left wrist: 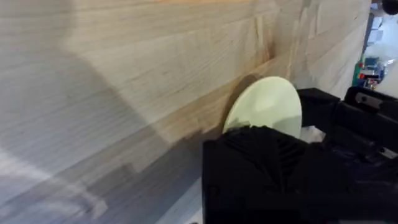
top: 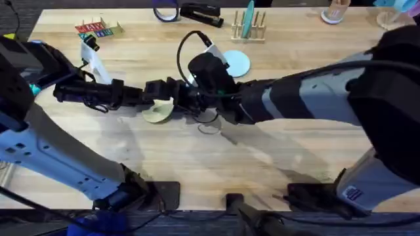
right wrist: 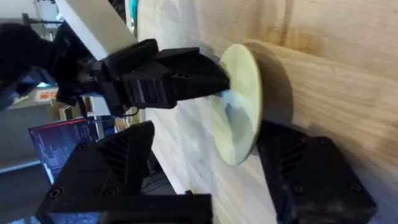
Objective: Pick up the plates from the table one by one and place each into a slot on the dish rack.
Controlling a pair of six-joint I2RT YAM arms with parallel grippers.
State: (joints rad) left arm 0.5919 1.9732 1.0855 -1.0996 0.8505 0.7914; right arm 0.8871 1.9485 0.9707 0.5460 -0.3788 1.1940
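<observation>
Two arms meet at mid-table over the cream plate [top: 157,113]

Plenty of bare table [top: 216,160] in front of the arms, from the left edge across to the right — the clutter keeps to the far edge. Back there the dish rack [top: 249,27] stands with a blue-green plate upright in a slot, and a light blue plate [top: 236,63] lies flat just behind the arms. Left gripper [top: 147,99] comes in from the left, fingers pinched on the cream plate's rim, the plate tilted up on edge on the wood. Right gripper [right wrist: 205,152] — jaws spread wide, straddling that same plate, not closed on it.
</observation>
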